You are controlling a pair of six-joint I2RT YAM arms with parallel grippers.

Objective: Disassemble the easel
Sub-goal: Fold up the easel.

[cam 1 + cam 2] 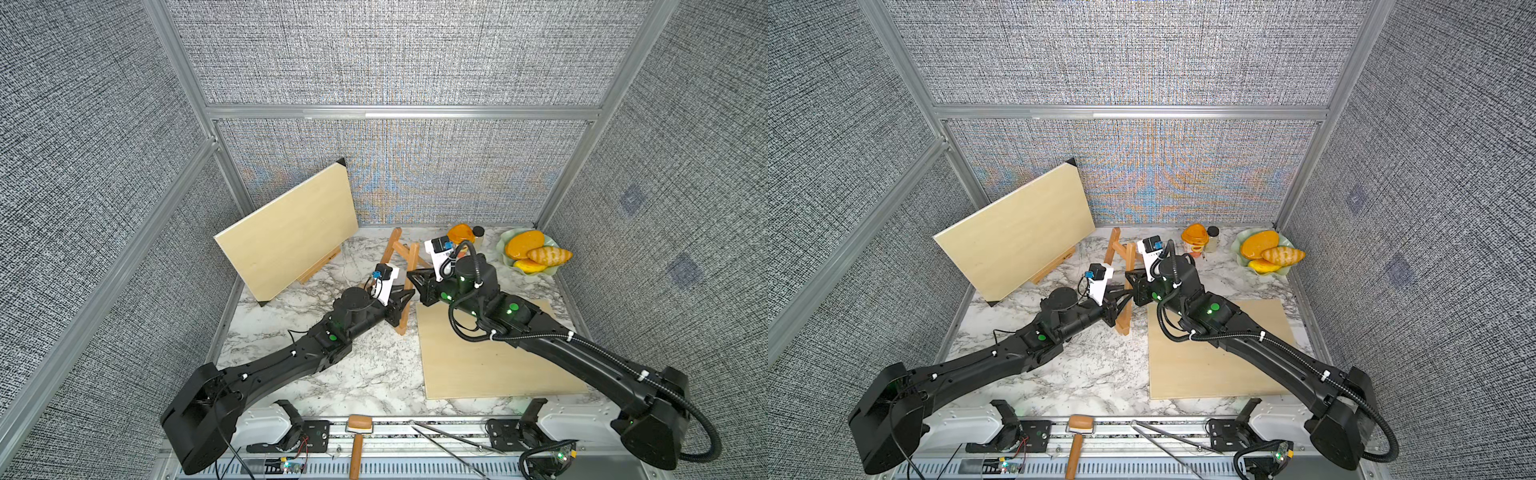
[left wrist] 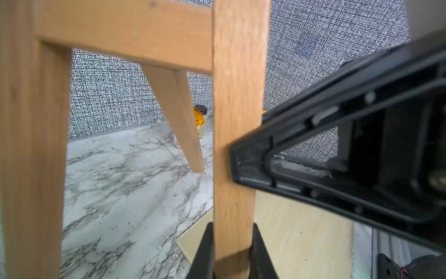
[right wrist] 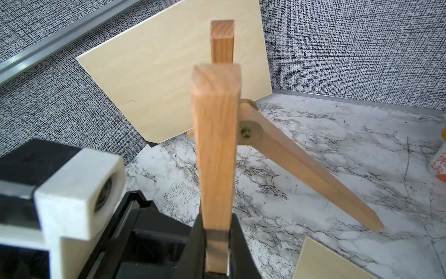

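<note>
- Nearest the lens, in front of the easel and past the worktop's edge, an aluminium rail (image 1: 386,430) carries a wooden-handled roller (image 1: 358,440) and long metal tweezers (image 1: 417,426).
- The easel is held above the marble-patterned worktop (image 1: 374,374), toward its back middle.
- The black left arm (image 1: 291,361) and right arm (image 1: 582,353) reach in from the rail and meet at the easel.
- A pale wooden panel (image 1: 291,232) stands tilted on a small wooden stand (image 1: 318,266), beside the easel on the left arm's side.
- A second pale panel (image 1: 478,365) lies flat in front of the easel on the right arm's side, partly under that arm.
- The wooden easel (image 1: 411,259) is held upright in the air in both top views, two front legs joined by a crossbar, its rear leg splayed out behind from a screwed hinge (image 3: 248,132).
- A pale green bowl (image 1: 548,270) of orange and yellow fruit shapes (image 1: 525,245) sits behind the easel, toward the right arm's side.
- The left fingers (image 2: 204,256) are clamped on the easel's front leg nearest the flat panel, below the crossbar.
- The right fingers (image 3: 196,241) are clamped on the same leg, higher up.
- An orange-lidded jar (image 1: 461,232) and a black-capped jar (image 1: 478,232) stand between the easel and the bowl.
</note>
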